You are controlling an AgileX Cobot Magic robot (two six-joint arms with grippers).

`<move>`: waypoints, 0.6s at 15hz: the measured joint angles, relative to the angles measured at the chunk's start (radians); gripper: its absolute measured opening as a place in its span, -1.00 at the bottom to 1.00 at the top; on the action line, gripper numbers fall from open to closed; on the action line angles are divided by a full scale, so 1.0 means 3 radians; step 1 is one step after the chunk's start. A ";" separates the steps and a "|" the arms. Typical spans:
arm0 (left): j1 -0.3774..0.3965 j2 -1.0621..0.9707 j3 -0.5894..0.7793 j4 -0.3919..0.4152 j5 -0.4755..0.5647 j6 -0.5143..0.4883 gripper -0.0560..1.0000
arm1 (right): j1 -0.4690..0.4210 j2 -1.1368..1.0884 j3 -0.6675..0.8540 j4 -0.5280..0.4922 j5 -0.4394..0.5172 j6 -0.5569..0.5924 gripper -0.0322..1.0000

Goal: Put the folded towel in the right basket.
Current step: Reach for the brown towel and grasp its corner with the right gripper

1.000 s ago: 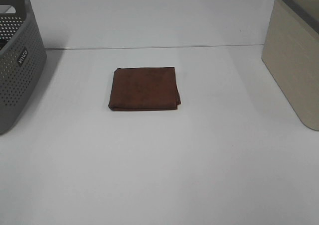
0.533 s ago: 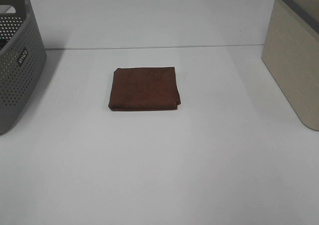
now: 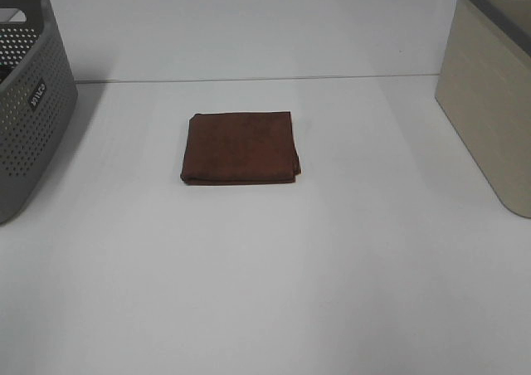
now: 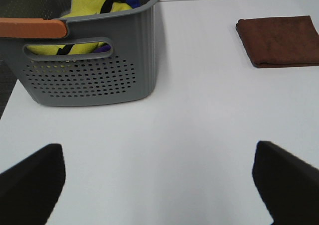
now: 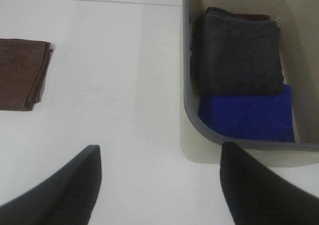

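a grey perforated basket [image 3: 29, 101] sits at ten o'clock on the white table [image 3: 265, 292], with something yellow [image 4: 94, 8] inside. the left gripper [image 4: 158, 180] has its fingers spread wide, holding nothing. the folded brown towel [image 3: 241, 148] lies flat near the centre, just toward twelve o'clock, well apart from both baskets. at two o'clock stands the beige right basket [image 3: 489, 101], holding a dark grey cloth [image 5: 237, 56] and a blue cloth [image 5: 246, 113]. the right gripper [image 5: 162, 180] is also spread wide, holding nothing.

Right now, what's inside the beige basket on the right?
Inside the beige basket lie a folded dark gray towel and a blue towel. A brownish edge peeks out past the gray one. Anything under them is covered.
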 joint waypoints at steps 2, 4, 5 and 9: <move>0.0000 0.0000 0.0000 0.0000 0.0000 0.0000 0.94 | 0.0000 0.0480 -0.0340 0.0100 0.0147 -0.0073 0.31; 0.0000 0.0000 0.0000 0.0000 0.0000 0.0000 0.94 | 0.0000 0.1260 -0.1017 0.0433 0.0423 -0.0337 0.31; 0.0000 0.0000 0.0000 0.0000 0.0000 0.0000 0.94 | 0.0000 0.1510 -0.1193 0.0537 0.0470 -0.0417 0.31; 0.0000 0.0000 0.0000 0.0000 0.0000 0.0000 0.94 | 0.0150 0.2293 -0.1687 0.0840 0.0520 -0.0623 0.31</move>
